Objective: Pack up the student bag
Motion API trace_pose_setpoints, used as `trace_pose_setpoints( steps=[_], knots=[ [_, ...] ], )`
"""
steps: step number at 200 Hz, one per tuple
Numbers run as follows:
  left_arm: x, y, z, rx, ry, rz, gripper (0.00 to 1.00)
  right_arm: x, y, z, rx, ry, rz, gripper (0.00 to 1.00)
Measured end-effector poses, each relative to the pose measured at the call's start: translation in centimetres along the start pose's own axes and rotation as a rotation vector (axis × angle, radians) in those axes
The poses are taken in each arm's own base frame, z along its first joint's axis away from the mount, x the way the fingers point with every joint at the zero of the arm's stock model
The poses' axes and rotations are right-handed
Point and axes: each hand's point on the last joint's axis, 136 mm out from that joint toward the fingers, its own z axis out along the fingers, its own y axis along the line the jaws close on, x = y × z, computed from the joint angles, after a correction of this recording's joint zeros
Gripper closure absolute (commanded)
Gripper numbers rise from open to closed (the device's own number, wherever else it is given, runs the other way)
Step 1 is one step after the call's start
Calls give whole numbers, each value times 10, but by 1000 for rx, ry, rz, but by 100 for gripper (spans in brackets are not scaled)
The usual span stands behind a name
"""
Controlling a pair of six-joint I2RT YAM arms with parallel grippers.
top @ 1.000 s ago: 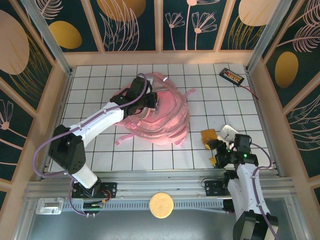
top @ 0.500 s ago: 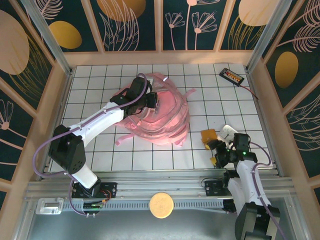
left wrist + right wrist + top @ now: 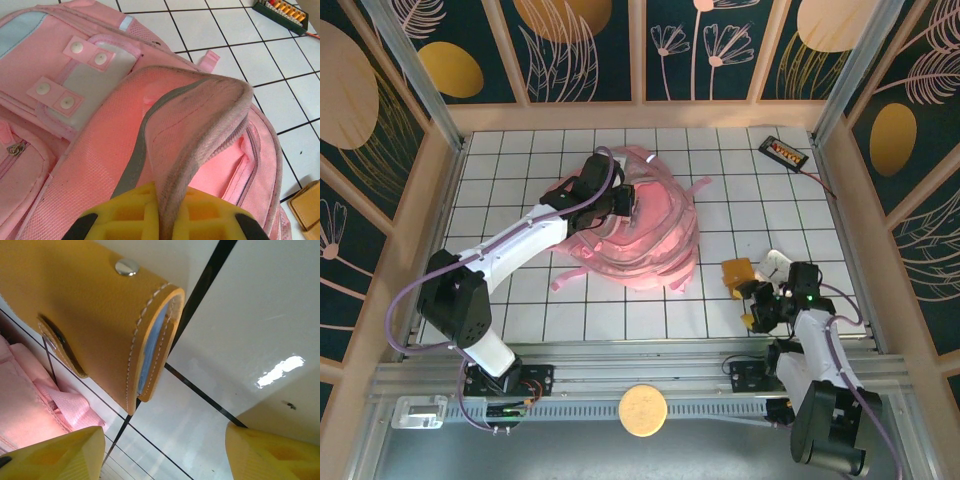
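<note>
Student bag (image 3: 655, 240) lay central on the surface (image 3: 510, 160), left claw (image 3: 170, 212) clamped on its lifted rim; at its four o'clock the right claw (image 3: 160, 450) gaped just short of a tan case (image 3: 85, 300), which a glancing close could shove away

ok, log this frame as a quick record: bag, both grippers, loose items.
bag: large pale-pink fabric backpack, lying mid-table on the white gridded tabletop
left gripper: shut, pinching a grey-trimmed edge of the backpack, lifted
right gripper: open, low over the table, holding nothing
case: tan stitched leather case, on the table just ahead of the right gripper, right of the backpack and apart from it
other: black rectangular device with orange parts at the far right corner; round tan disc on the near rail
</note>
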Motion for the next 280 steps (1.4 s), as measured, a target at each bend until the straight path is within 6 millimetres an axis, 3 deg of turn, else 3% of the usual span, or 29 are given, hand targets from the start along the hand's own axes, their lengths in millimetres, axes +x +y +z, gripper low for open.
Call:
trace_pose_setpoints(
  steps=[92, 152, 280],
  knots=[
    [-1, -1, 2, -2, 4, 4, 100, -10, 3, 1, 14, -1, 36, 42],
    [-1, -1, 2, -2, 4, 4, 100, -48, 30, -6, -38, -150, -27, 45],
    [-2, 1, 3, -10, 12, 7, 100, -62, 29, 3, -37, -175, -25, 59]
  ],
)
